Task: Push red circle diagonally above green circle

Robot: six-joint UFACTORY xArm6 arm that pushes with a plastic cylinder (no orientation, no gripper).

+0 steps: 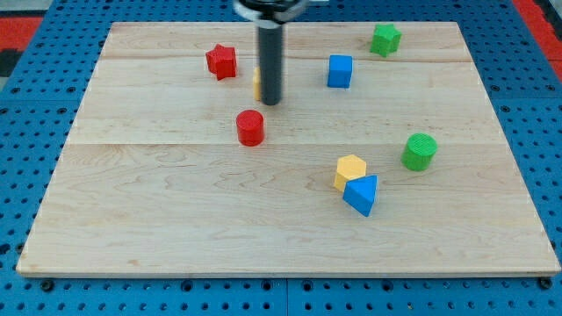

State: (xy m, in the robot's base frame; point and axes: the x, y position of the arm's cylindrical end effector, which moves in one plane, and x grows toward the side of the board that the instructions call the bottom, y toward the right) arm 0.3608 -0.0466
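Note:
The red circle [250, 127] lies a little left of the board's middle. The green circle [420, 151] lies at the view's right, far from it. My tip [270, 101] stands just above and to the right of the red circle, a small gap away. A yellow block [256, 83] is mostly hidden behind the rod.
A red star [221, 61] lies at the top left. A blue cube [340, 71] and a green star [385, 39] lie at the top right. A yellow hexagon [349, 170] touches a blue triangle [362, 194] below the middle. The wooden board [176, 219] rests on a blue pegboard.

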